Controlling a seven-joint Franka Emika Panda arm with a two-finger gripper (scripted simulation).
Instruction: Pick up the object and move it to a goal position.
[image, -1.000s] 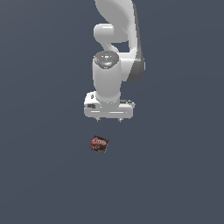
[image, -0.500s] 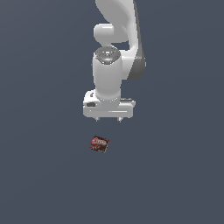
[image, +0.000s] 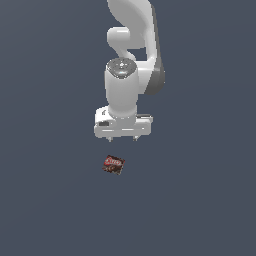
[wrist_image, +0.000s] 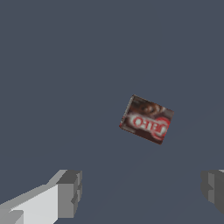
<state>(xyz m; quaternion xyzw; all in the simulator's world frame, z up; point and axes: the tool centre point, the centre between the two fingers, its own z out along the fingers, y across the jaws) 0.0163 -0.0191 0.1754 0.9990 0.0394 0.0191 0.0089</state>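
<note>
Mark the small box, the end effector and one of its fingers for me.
small box (image: 114, 164), exterior view, on its red and white label.
end effector (wrist_image: 140, 192), wrist view, midway between the two fingertips.
finger (wrist_image: 70, 192), wrist view, on the grey pad's face.

light: even, flat simulator render, moderately dim dark slate ground | source: seems overhead, soft sheen on arm (image: 131, 60) top | shadows: none cast visibly | glare: none | sharpness: low resolution, soft edges, box (wrist_image: 146, 119) label blurry | distortion: none at edges
</note>
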